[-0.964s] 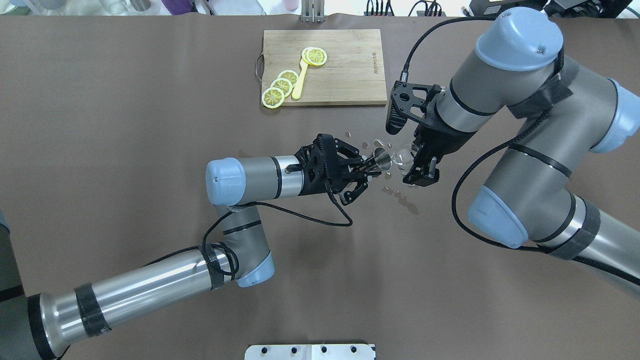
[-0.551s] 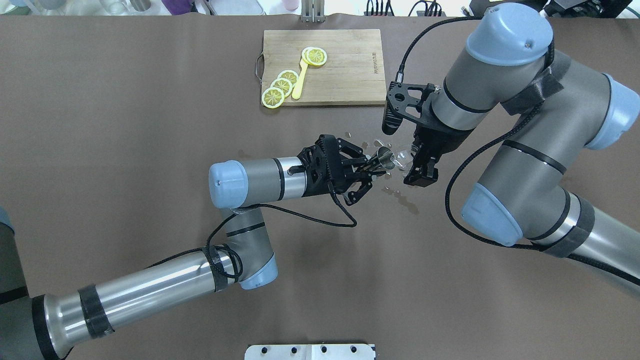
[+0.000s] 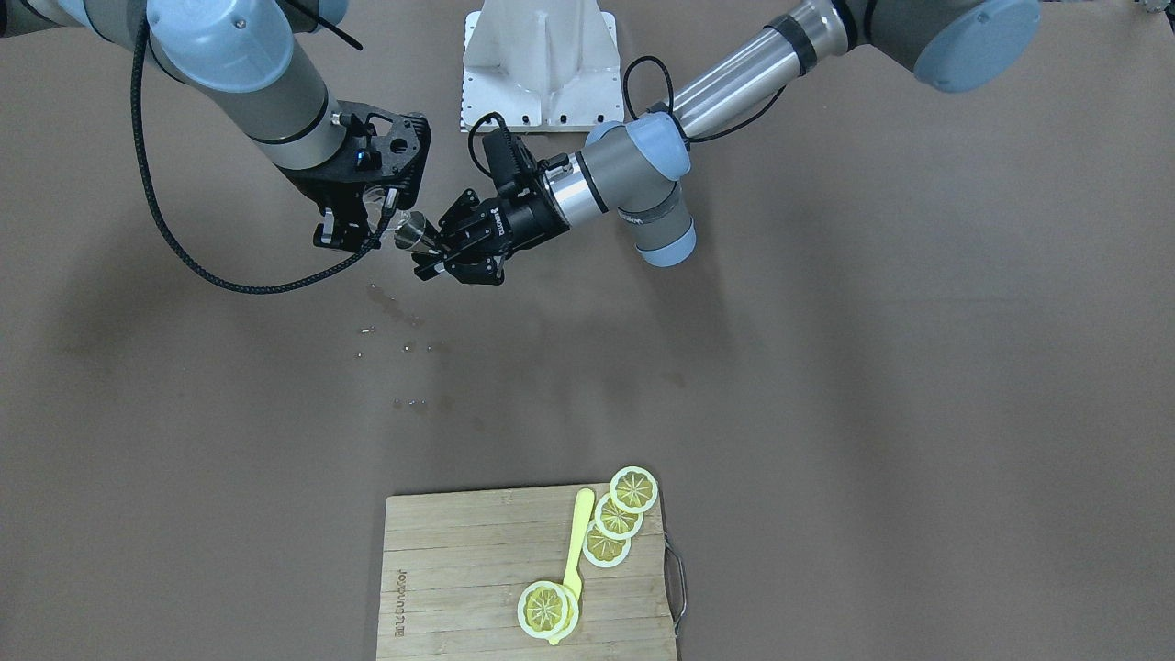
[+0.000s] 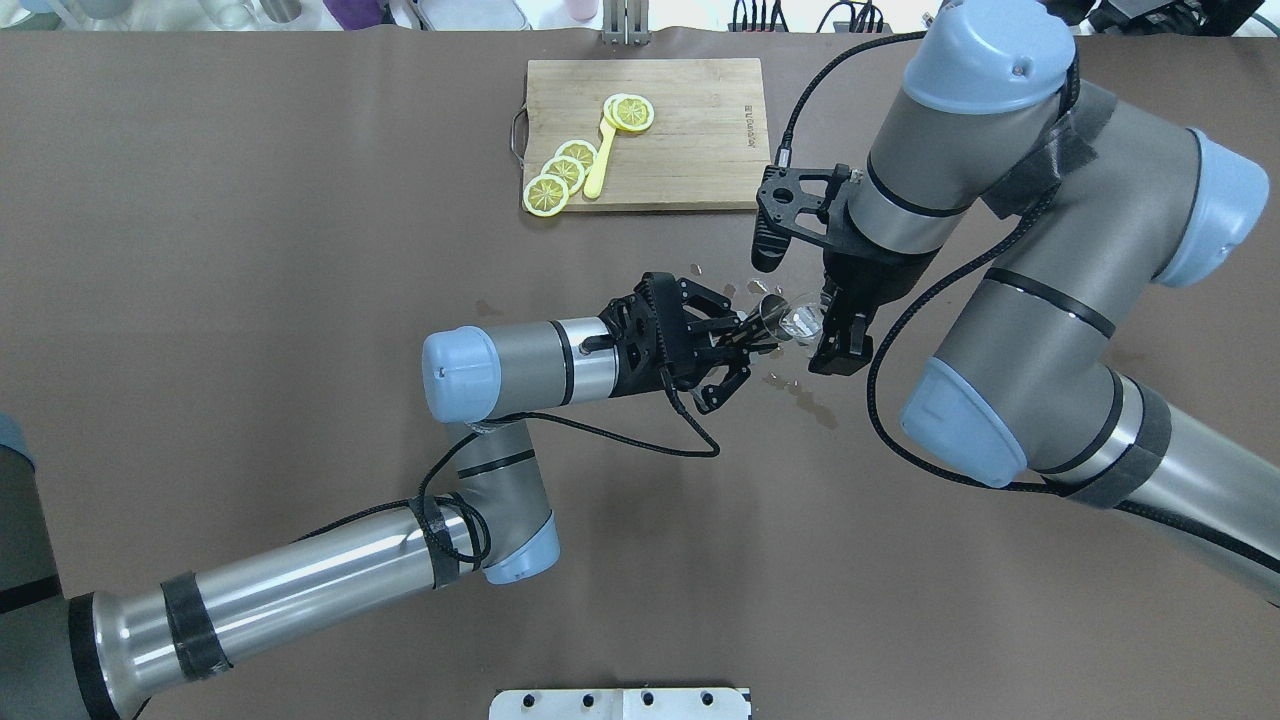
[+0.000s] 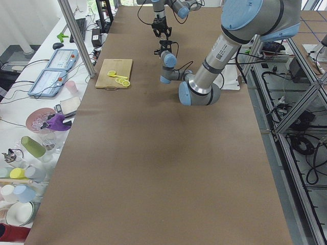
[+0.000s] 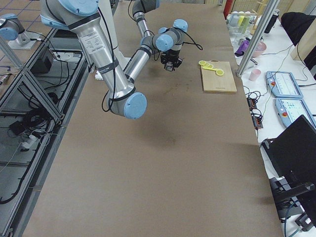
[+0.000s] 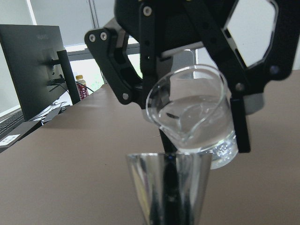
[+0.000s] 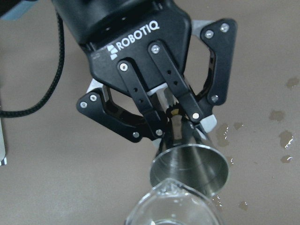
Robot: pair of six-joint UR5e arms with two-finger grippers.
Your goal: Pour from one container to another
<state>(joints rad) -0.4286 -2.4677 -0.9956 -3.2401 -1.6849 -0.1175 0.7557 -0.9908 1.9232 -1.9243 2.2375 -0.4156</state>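
My left gripper (image 4: 750, 333) is shut on the waist of the grey steel jigger (image 4: 768, 312), which is tipped on its side above the table. Its open mouth (image 8: 190, 171) points at the small clear glass cup (image 4: 800, 318). My right gripper (image 4: 815, 328) is shut on that glass and holds it just past the jigger's rim. In the left wrist view the glass (image 7: 194, 122) holds clear liquid and sits right behind the jigger's cone (image 7: 168, 187). The front-facing view shows the jigger (image 3: 413, 232) touching or almost touching the glass (image 3: 386, 218).
Spilled drops (image 4: 800, 390) mark the brown table under and around the grippers. A wooden cutting board (image 4: 690, 140) with lemon slices (image 4: 562, 172) and a yellow spoon (image 4: 598, 165) lies at the back centre.
The right arm has swung a little to the left and the left gripper has edged right. Jigger and glass have stayed together, both grips unchanged.
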